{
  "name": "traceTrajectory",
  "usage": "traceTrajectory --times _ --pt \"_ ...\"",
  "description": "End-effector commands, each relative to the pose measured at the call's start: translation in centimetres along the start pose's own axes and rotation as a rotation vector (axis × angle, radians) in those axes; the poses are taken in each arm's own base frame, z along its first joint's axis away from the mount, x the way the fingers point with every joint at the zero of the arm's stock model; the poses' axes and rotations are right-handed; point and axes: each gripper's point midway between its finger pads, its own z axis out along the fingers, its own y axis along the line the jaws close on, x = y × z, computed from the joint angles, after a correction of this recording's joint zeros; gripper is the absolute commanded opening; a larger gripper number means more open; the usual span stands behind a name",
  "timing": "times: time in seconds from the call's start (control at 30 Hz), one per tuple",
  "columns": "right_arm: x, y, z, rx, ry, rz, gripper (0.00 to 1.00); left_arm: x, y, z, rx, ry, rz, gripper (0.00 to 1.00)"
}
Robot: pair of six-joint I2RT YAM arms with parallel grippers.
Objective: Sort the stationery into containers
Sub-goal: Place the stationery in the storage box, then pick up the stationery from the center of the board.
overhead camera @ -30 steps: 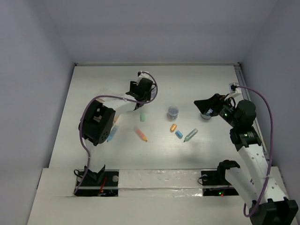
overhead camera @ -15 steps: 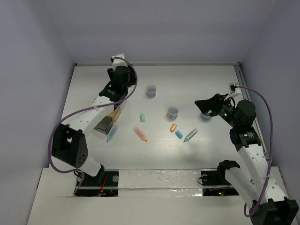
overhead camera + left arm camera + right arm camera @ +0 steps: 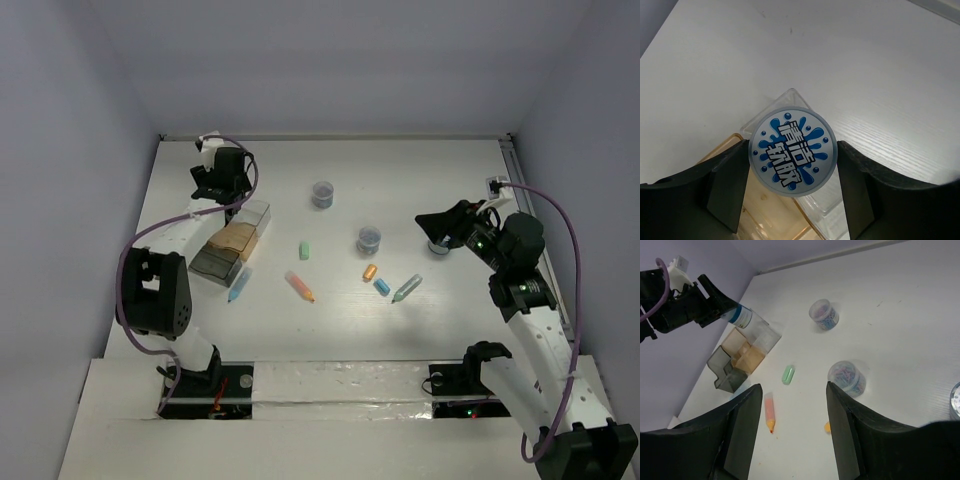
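My left gripper (image 3: 222,190) is shut on a round tub (image 3: 792,151) with a blue splash-pattern lid. It holds the tub just above the far end of the containers (image 3: 236,238), a row of see-through boxes, clear (image 3: 790,98) and brownish (image 3: 767,212). My right gripper (image 3: 430,224) is open and empty, raised at the right. Two tubs (image 3: 322,193) (image 3: 370,238) stand mid-table, and another (image 3: 438,247) is partly hidden under my right gripper. On the table lie green (image 3: 305,249), orange (image 3: 300,286), small orange (image 3: 369,271), blue (image 3: 381,286), teal (image 3: 406,288) and blue (image 3: 238,284) sticks.
The right wrist view shows its open fingers (image 3: 740,435) over the green stick (image 3: 788,374), the orange stick (image 3: 769,412) and a tub (image 3: 846,376). The left arm (image 3: 685,305) stands at the far left by the side wall. A dark grey box (image 3: 214,263) ends the container row.
My left arm has swung from mid-table to the far left, carrying the tub over the boxes. This uncovered the far tub and the container row. The right arm has not moved.
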Motion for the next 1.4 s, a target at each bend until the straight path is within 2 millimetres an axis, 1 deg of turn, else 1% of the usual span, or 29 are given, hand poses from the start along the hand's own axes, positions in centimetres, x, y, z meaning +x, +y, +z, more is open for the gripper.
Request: traceTrajectory --times 0.0,0.03,0.07,0.2,0.27,0.3,0.33,0.37,0.43,0.47,0.5,0.57,0.67,0.8,0.83,0.87,0.9,0.93,1.0,1.03,1.07,1.1,1.13,1.17,1.2,1.23,1.27,1.3,1.37 --pt "-0.8 0.4 0.2 -0.013 -0.028 -0.033 0.6 -1.7 0.6 0.2 -0.035 -0.058 -0.04 0.12" --pt "-0.8 0.4 0.2 -0.013 -0.028 -0.034 0.6 -1.0 0.7 0.8 -0.046 -0.045 -0.026 0.12" --pt "-0.9 0.4 0.2 -0.014 -0.029 -0.034 0.6 -1.3 1.0 1.2 -0.068 -0.051 -0.029 0.12" --pt "-0.9 0.4 0.2 -0.011 -0.033 -0.038 0.61 -0.1 1.5 2.6 -0.102 -0.025 -0.006 0.13" --pt "-0.9 0.4 0.2 -0.013 -0.031 -0.038 0.61 0.3 1.5 2.7 -0.101 -0.016 -0.006 0.18" --pt "-0.9 0.3 0.2 -0.01 -0.03 -0.037 0.61 0.3 1.5 2.7 -0.104 -0.018 -0.007 0.24" --pt "-0.8 0.3 0.3 -0.01 -0.029 -0.036 0.61 0.3 1.6 2.7 -0.105 -0.018 -0.007 0.24" --pt "-0.8 0.3 0.3 -0.009 -0.027 -0.035 0.62 0.3 1.6 2.7 -0.106 -0.017 -0.006 0.34" --pt "-0.7 0.2 0.3 -0.006 -0.026 -0.034 0.63 -0.2 1.6 2.4 -0.104 -0.028 -0.016 0.46" --pt "-0.7 0.1 0.4 -0.002 -0.025 -0.034 0.64 -0.3 1.6 2.2 -0.101 -0.031 -0.022 0.58" --pt "-0.7 0.0 0.4 -0.001 -0.026 -0.034 0.65 -0.4 1.5 2.1 -0.093 -0.033 -0.028 0.64" --pt "-0.7 -0.2 0.5 0.01 -0.028 -0.035 0.65 -1.2 1.1 1.5 -0.059 -0.047 -0.055 0.73" --pt "-0.3 -1.2 0.6 0.052 -0.011 -0.028 0.66 -2.7 0.1 0.2 0.015 -0.07 -0.096 0.77" --pt "0.2 -2.6 0.9 0.118 0.012 -0.024 0.68 -5.8 -2.2 -3.0 0.152 -0.121 -0.15 0.78" --pt "0.1 -3.0 1.0 0.14 0.014 -0.032 0.68 -7.5 -2.4 -4.6 0.198 -0.154 -0.176 0.78" --pt "0.1 -4.1 0.9 0.196 0.015 -0.029 0.68 -8.0 -3.7 -6.2 0.273 -0.162 -0.183 0.78" --pt "0.4 -5.1 1.2 0.239 0.027 -0.025 0.7 -9.5 -4.6 -9.2 0.348 -0.202 -0.201 0.78" --pt "0.4 -6.1 1.2 0.282 0.029 -0.03 0.7 -10.0 -5.2 -10.8 0.399 -0.217 -0.208 0.78" --pt "0.5 -8.4 1.0 0.402 0.032 -0.032 0.74 -9.8 -6.7 -14.3 0.533 -0.216 -0.211 0.78" --pt "0.9 -9.6 1.1 0.45 0.052 -0.037 0.75 -10.6 -7.1 -18.0 0.63 -0.25 -0.225 0.78" --pt "0.9 -11.1 0.9 0.527 0.046 -0.041 0.77 -9.3 -7.7 -19.7 0.715 -0.221 -0.214 0.78" --pt "1.2 -11.9 0.8 0.564 0.053 -0.045 0.79 -9.0 -7.8 -21.3 0.767 -0.223 -0.213 0.78" --pt "1.8 -13.3 0.9 0.62 0.073 -0.046 0.79 -9.6 -6.8 -24.1 0.828 -0.262 -0.226 0.78" --pt "2.0 -14.5 0.6 0.679 0.08 -0.054 0.8 -8.3 -6.4 -24.7 0.853 -0.237 -0.206 0.78" --pt "2.3 -15.3 0.5 0.713 0.099 -0.055 0.8 -8.0 -5.7 -25.5 0.869 -0.241 -0.198 0.78" --pt "2.5 -15.9 0.5 0.745 0.114 -0.062 0.8 -8.4 -4.5 -27.6 0.905 -0.279 -0.199 0.78" --pt "3.0 -17.1 0.3 0.798 0.138 -0.068 0.81 -7.6 -3.9 -27.9 0.915 -0.278 -0.186 0.79" --pt "3.0 -17.4 0.2 0.82 0.145 -0.073 0.82 -7.2 -2.5 -29.0 0.915 -0.295 -0.172 0.8" --pt "3.4 -18.6 0.2 0.871 0.17 -0.087 0.84 -5.6 -1.7 -29.2 0.921 -0.281 -0.145 0.81"
